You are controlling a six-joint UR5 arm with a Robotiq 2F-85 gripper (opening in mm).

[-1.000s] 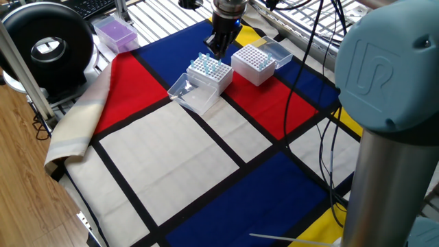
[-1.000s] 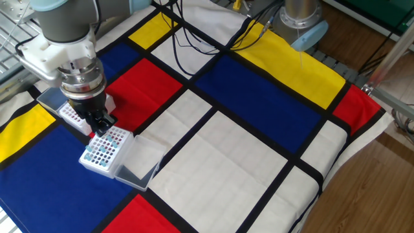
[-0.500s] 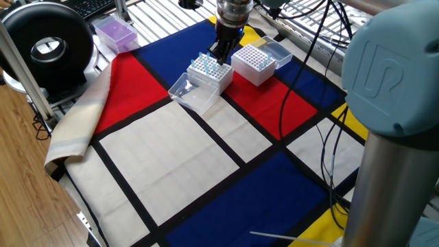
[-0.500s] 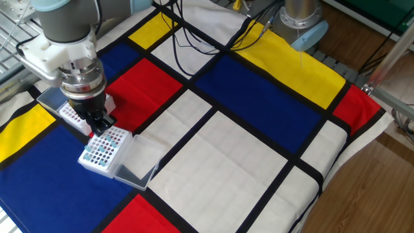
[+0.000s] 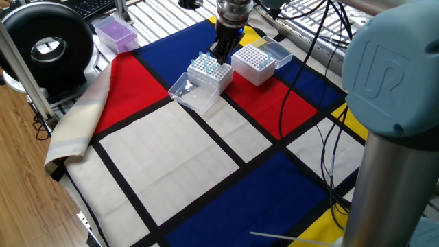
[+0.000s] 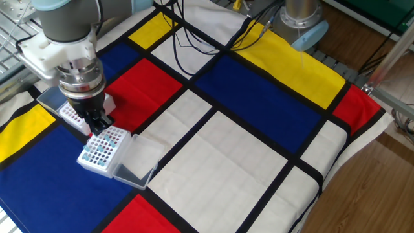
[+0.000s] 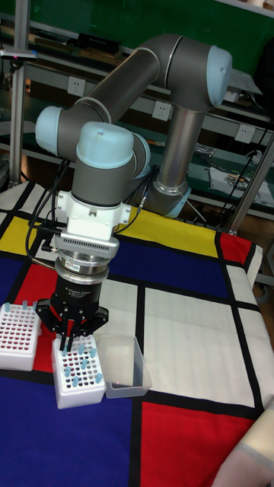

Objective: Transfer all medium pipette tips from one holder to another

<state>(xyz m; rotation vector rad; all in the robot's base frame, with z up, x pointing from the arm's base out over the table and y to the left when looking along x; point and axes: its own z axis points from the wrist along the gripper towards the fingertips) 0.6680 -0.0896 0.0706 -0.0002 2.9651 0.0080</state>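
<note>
Your gripper [image 7: 74,340] is sitting right down on the far edge of the holder with the tips [image 7: 79,373], fingers pointing straight down and pinched close together. There's a bit of pale blue right at the fingertips in the tall fixed view, but honestly you can't tell if they're actually clamped on a tip or just hovering over one.

The medium pipette tips [image 6: 98,150] are standing upright in that box, scattered across its holes, mostly toward the near side from where the fingers are. Their long axis is vertical, same as your approach axis, so any pull has to go straight up or you'll drag the box.

The other holder [image 5: 254,63], the one with the red-ringed holes, is just beside it, looking nearly empty from here; in one fixed view it's to the right of the gripper. So I'd guess the next hop is short: lift, slide sideways over to that one, drop down.

The clear lid [image 7: 123,367] hangs open off the tip box on the side away from that holder, out of your path.
</note>
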